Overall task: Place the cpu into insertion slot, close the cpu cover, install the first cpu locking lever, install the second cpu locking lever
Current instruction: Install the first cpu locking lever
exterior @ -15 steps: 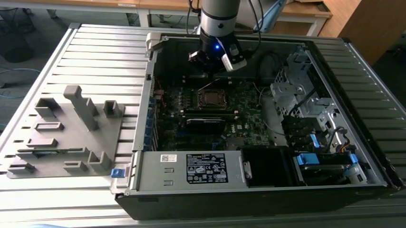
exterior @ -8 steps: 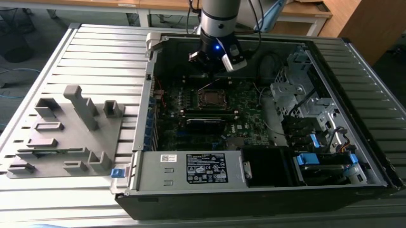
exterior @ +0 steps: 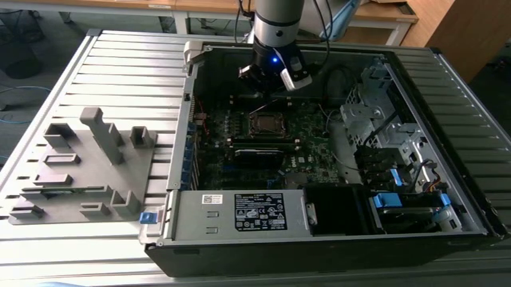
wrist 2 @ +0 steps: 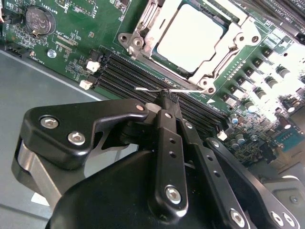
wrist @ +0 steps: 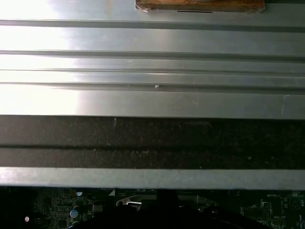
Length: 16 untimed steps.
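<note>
I see my end effector (wrist 2: 167, 98) closed, its tips right at a thin wire lever (wrist 2: 147, 88) beside the cover (wrist 2: 217, 62), which lies flat around the chip (wrist 2: 189, 31).

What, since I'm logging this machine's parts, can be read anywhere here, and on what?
Nothing is legible enough to quote.
The large black label on the power supply: print too small.
The small white sticker beside it: too small.
The coin cell: stamped text blurred.
The motherboard lettering: too small.
The cpu top: washed out, no marking readable.
</note>
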Motion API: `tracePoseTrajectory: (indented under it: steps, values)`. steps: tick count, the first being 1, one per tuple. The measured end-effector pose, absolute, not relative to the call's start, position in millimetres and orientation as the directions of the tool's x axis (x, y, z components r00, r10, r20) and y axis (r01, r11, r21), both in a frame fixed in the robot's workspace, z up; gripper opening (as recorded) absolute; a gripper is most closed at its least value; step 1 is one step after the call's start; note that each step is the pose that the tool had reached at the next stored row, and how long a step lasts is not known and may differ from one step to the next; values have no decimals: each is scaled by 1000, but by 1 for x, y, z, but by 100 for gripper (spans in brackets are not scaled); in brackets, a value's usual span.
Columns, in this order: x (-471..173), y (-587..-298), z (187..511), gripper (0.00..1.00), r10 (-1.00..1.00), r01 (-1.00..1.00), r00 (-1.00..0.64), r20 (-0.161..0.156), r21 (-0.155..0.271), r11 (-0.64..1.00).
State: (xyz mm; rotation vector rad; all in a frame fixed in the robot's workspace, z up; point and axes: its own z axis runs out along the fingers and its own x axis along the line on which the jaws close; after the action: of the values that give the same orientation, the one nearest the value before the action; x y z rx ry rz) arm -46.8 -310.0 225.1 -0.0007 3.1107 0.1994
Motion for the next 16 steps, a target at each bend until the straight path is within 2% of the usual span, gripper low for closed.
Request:
tracePoseTrajectory:
  steps: [16]
  values:
    - [-46,-312,219,11,1,-2,-1000,-24,127,992]
